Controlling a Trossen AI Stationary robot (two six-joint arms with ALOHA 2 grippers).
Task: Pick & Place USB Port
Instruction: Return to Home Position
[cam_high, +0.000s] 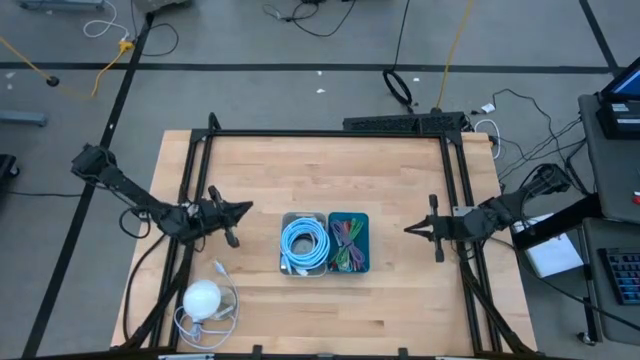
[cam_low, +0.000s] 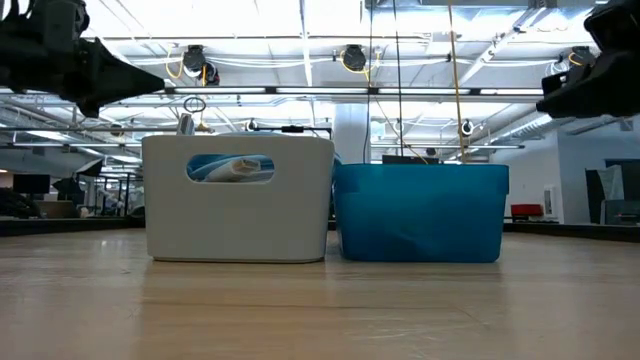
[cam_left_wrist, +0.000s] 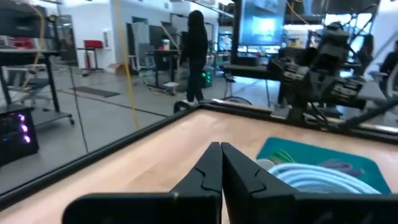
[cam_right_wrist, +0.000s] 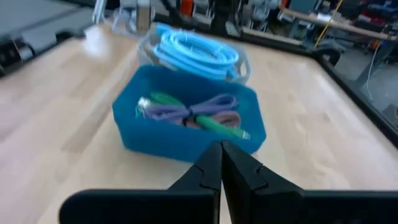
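High view: gray bin (cam_high: 303, 215) with coiled blue cable (cam_high: 303, 243) touches blue bin (cam_high: 348, 214) holding purple cable (cam_high: 346, 238), between left gripper (cam_high: 243, 209) and right gripper (cam_high: 409, 229), each apart, pointing inward; low view: walls hide most contents; wrist views: both jaws pressed together, empty.

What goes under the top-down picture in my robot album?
Gray bin holds a coiled blue cable, blue bin beside it purple and green cables; left pincer and right pincer both shut.
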